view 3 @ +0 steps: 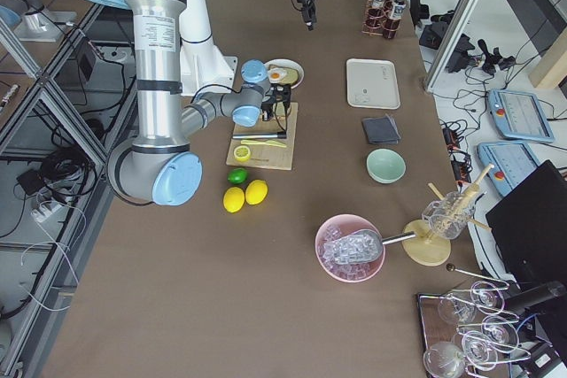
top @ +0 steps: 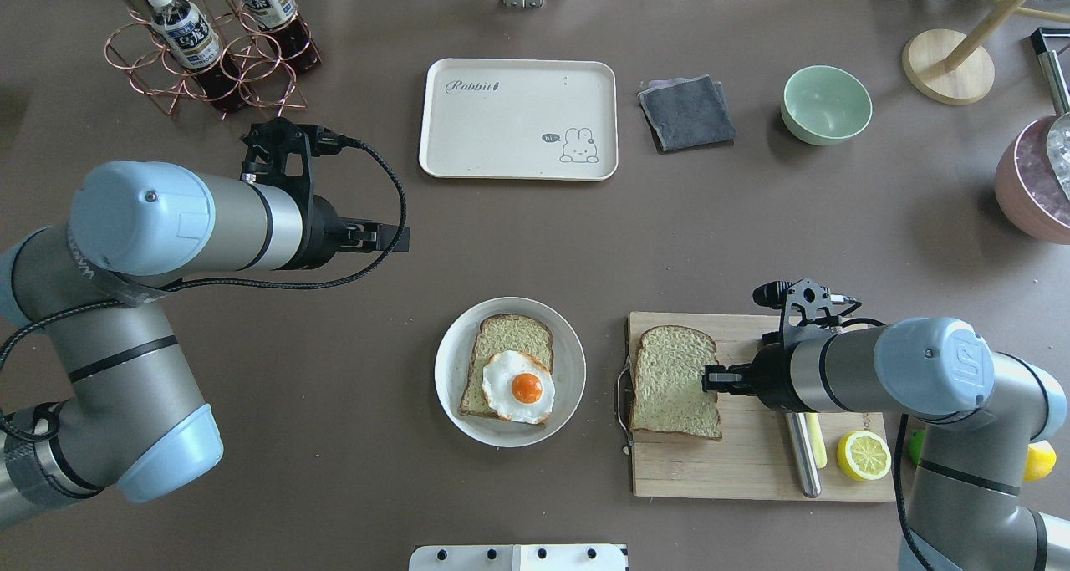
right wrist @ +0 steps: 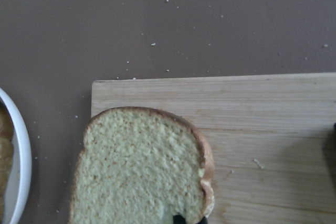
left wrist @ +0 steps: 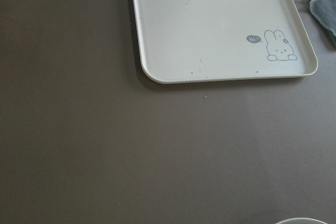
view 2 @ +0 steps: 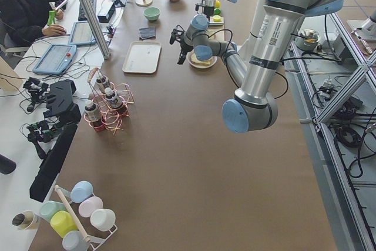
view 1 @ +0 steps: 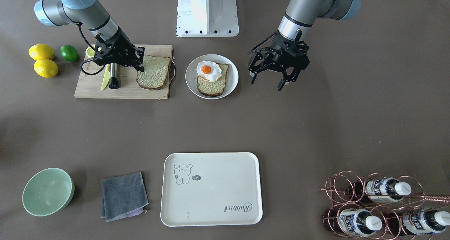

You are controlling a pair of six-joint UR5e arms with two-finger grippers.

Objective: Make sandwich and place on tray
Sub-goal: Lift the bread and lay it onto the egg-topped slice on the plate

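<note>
The left gripper point(view 1: 267, 82) hung wide open and empty, left of the round white plate point(view 1: 188, 79) bearing a brown-crusted bread slice point(view 1: 211, 88) topped with a white-and-orange fried egg point(view 1: 208, 70). The right gripper point(top: 709, 379) met the second bread slice point(top: 669, 387) on the wooden cutting board point(top: 736, 471); its grip was unclear. The cream rectangular tray point(view 1: 211, 198) lay far beyond.

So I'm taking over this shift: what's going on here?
Sandwich-making is midway. The right tool is at the edge of a bread slice on the wooden cutting board; whether it has gripped it is unclear. The other slice lies on the white plate with the fried egg on top. The left tool hangs open beside the plate, and the cream tray bears no sandwich yet.
</note>
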